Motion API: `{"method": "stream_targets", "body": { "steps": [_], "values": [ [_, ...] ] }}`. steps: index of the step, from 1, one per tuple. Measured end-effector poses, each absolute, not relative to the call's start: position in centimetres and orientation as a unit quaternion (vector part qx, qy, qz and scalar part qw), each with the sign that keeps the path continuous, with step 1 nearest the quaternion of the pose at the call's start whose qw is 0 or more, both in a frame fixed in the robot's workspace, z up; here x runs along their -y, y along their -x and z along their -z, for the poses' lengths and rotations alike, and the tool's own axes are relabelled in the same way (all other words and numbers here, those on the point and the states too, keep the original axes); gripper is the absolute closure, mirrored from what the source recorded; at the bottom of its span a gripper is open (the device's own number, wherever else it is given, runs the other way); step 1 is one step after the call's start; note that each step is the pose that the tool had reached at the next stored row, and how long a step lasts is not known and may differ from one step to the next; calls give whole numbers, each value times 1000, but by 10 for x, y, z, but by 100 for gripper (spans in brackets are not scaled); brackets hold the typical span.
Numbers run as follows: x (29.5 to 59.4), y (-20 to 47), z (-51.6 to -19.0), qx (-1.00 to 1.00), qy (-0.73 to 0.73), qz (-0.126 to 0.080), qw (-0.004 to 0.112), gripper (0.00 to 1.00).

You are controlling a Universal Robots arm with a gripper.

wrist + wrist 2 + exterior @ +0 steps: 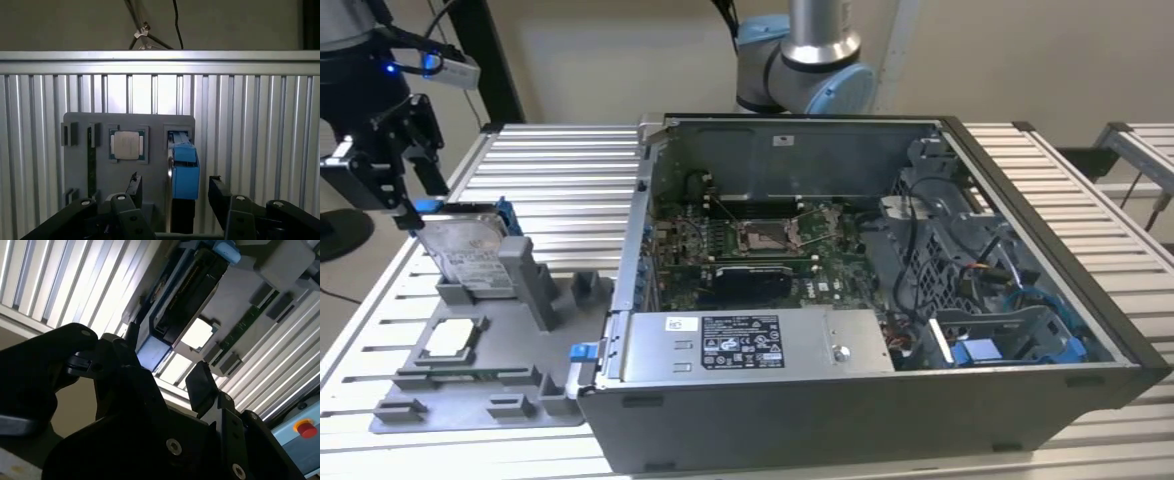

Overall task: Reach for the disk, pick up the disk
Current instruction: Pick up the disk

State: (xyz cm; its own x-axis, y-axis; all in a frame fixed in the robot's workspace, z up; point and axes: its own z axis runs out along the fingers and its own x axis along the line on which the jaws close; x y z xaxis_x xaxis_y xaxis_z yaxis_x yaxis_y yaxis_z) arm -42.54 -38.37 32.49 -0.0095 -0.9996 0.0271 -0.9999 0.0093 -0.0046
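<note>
The disk (462,252) stands on edge in a slot of the grey fixture plate (507,395), at the exterior view's left. It is silver with a white label and a blue bracket. My gripper (422,203) hangs open just above its top edge, apart from it. In the first wrist view the disk (185,172) is edge-on, its blue bracket facing me, and lies between the two black fingers of the gripper (175,192). In the second wrist view the disk (182,300) runs away from the open gripper (162,370).
A small square silver chip (451,338) lies in a recess of the plate beside the disk. An open computer case (881,300) stands close at the exterior view's right. All rest on a slatted metal table (560,180). A red button (305,429) sits off the table's edge.
</note>
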Motion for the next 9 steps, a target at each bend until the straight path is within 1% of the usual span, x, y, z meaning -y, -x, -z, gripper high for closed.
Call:
{"method": "stream_targets", "body": {
  "steps": [9],
  "values": [
    [382, 426, -309, 709, -705, -14, 9, 0]
  ]
}}
